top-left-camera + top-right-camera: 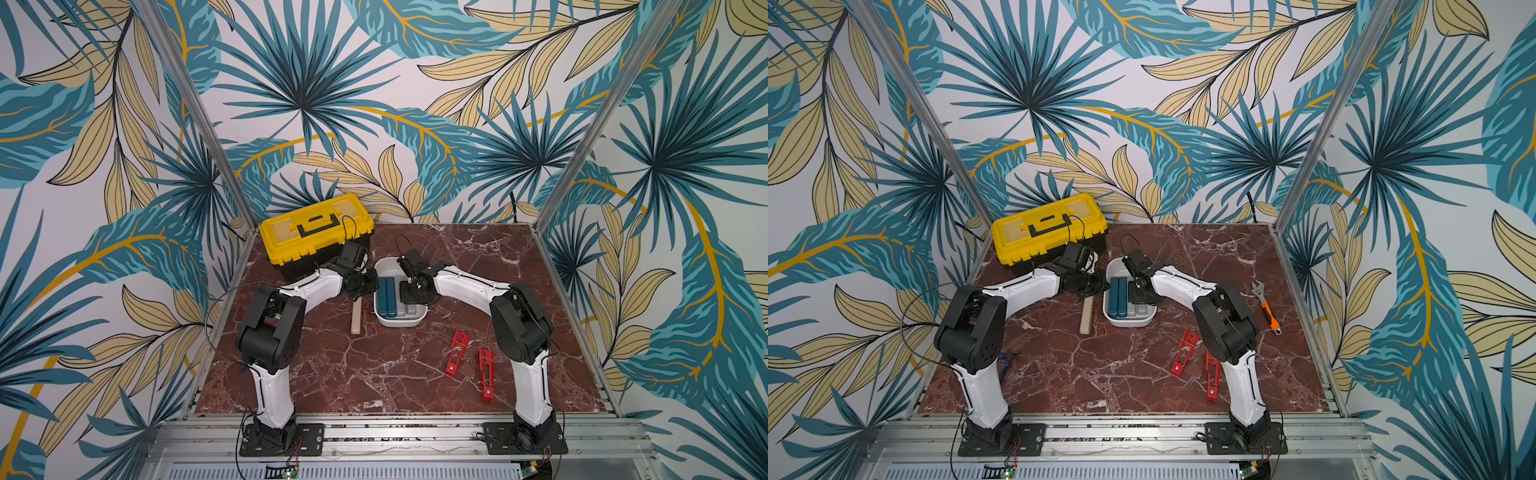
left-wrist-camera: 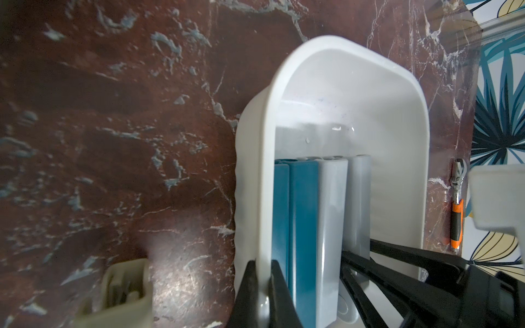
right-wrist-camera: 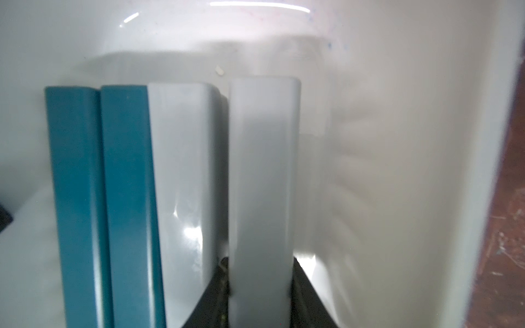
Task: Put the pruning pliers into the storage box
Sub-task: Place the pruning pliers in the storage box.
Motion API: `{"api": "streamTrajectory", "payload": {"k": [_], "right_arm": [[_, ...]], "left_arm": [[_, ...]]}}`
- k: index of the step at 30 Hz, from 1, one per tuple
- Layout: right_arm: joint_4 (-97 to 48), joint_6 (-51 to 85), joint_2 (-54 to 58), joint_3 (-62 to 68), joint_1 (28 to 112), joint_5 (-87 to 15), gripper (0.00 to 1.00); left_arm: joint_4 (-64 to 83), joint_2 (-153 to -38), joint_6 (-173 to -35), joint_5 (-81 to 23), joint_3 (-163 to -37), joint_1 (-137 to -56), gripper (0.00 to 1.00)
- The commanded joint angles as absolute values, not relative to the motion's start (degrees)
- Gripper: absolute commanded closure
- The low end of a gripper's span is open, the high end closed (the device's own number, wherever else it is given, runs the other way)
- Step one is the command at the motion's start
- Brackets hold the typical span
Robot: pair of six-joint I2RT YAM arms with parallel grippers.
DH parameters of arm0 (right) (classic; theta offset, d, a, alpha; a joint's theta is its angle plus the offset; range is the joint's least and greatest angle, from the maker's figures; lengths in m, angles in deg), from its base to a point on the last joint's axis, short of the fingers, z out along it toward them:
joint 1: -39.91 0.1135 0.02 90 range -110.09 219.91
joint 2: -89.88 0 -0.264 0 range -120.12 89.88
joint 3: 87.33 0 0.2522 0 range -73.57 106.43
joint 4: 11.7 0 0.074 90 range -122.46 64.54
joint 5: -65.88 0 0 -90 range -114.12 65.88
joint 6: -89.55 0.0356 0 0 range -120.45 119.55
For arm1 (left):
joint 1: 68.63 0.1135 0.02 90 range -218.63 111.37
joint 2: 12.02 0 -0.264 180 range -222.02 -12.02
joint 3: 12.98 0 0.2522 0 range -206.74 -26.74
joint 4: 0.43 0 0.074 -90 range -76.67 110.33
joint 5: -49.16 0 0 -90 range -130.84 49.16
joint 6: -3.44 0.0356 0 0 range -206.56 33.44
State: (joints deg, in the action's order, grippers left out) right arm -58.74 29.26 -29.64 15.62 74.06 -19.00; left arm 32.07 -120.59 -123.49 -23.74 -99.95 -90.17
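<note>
The white storage box (image 1: 399,324) is seen on the marble worktop (image 1: 374,374), near the yellow-lidded toolbox (image 1: 316,232). Its left long wall is clamped between the fingers of the left end effector (image 2: 262,265), which are drawn together on the rim. Inside the box, 2 teal pliers pieces (image 3: 99,198) and 2 grey pliers pieces (image 3: 181,170) are laid side by side lengthwise. The outer grey piece (image 3: 261,170) is flanked on both sides by the fingers of the right end effector (image 3: 259,259); whether it is gripped or merely flanked cannot be told. The beige pliers piece (image 1: 355,318) is seen lying on the worktop just beside the box, partly under the left end effector. 2 red pliers pieces (image 1: 457,352) are found well apart from the box, near the right arm. An orange-handled adjustable wrench (image 1: 1266,307) is shown in a top view beyond that arm
</note>
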Motion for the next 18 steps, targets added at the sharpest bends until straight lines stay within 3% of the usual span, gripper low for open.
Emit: {"api": "streamTrajectory", "payload": {"k": [1,18], "right_arm": [[-59.82,29.5,-30.7,16.09,73.93,-18.87,0.58],[-60.89,29.47,-29.01,16.56,74.01,-16.79,0.55]], "left_arm": [[30.82,-119.77,-124.1,-22.08,-99.43,-90.03,1.0],[30.55,-120.3,-124.32,-21.85,-99.48,-90.38,1.0]]}}
